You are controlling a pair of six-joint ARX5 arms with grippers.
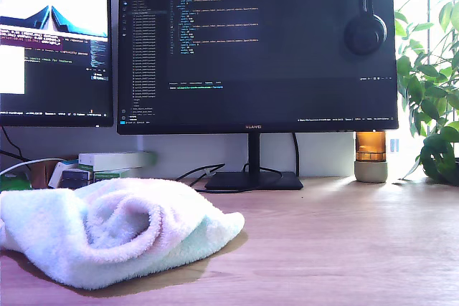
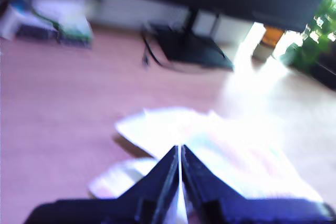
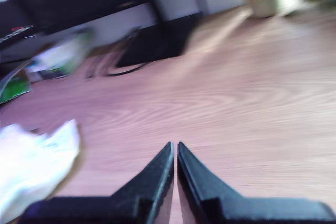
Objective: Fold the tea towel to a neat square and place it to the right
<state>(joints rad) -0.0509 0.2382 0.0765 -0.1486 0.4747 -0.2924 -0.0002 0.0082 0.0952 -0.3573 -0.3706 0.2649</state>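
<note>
We find the tea towel (image 1: 107, 231) crumpled at the exterior view's 8 o'clock — bare desk (image 1: 344, 241) toward 4 o'clock; my first gripper (image 2: 180, 153) and my second gripper (image 3: 175, 148) are closed, empty.

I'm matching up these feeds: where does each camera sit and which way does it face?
Exterior view: low at desk level, facing the monitor; tea towel crumpled at the exterior view's left; no arm shows.
First wrist view: on my first gripper, above the towel, jaws together.
Second wrist view: on my second gripper, over bare desk, jaws together.
Shared: all three show towel and monitor stand.
</note>
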